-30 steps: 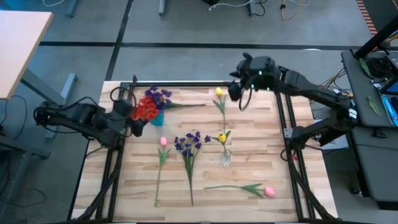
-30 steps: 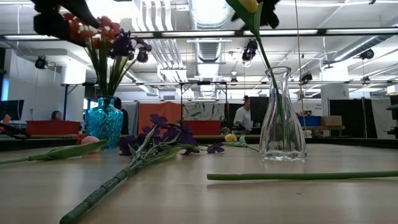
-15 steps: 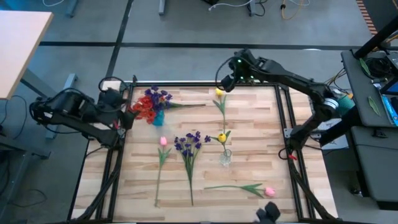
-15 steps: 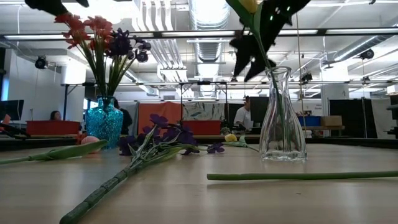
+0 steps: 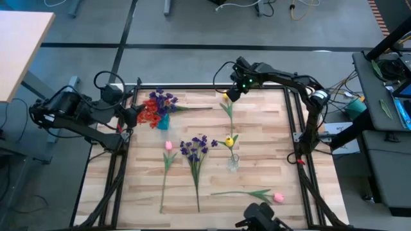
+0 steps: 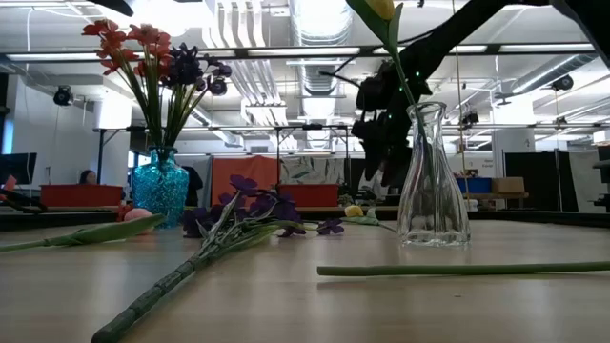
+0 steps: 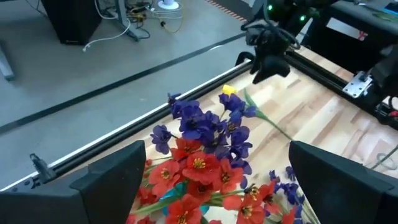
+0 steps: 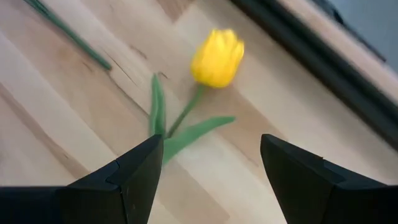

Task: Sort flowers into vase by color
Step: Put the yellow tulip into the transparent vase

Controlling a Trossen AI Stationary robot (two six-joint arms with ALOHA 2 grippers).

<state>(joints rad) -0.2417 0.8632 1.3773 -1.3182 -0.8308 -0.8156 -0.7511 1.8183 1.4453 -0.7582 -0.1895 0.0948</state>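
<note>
Beyond the tabletop point(image 5: 263, 160) stretches an open workshop: grey floor, ceiling ducts and strip lights, an orange partition, and people seated at desks far behind. Pale wood planks make up the tabletop, framed by black rails.

At its left edge the left hand point(image 5: 131, 115) waits with fingers spread wide and nothing between them, just beside the teal vase point(image 5: 162, 120), which holds the red flowers point(image 5: 149, 113) and purple flowers point(image 5: 163, 99). Over the far edge the right hand point(image 5: 229, 94) hangs with fingers apart, holding nothing, right above a yellow tulip point(image 5: 226, 95) lying flat.

A purple bunch point(image 5: 194, 147) lies mid-table, with a pink bud point(image 5: 168, 145) beside it. Near the front edge lies another pink bud point(image 5: 278, 197). The clear glass vase point(image 5: 232, 162) stands right of the purple bunch, with a second yellow tulip point(image 5: 229, 141) in it.
</note>
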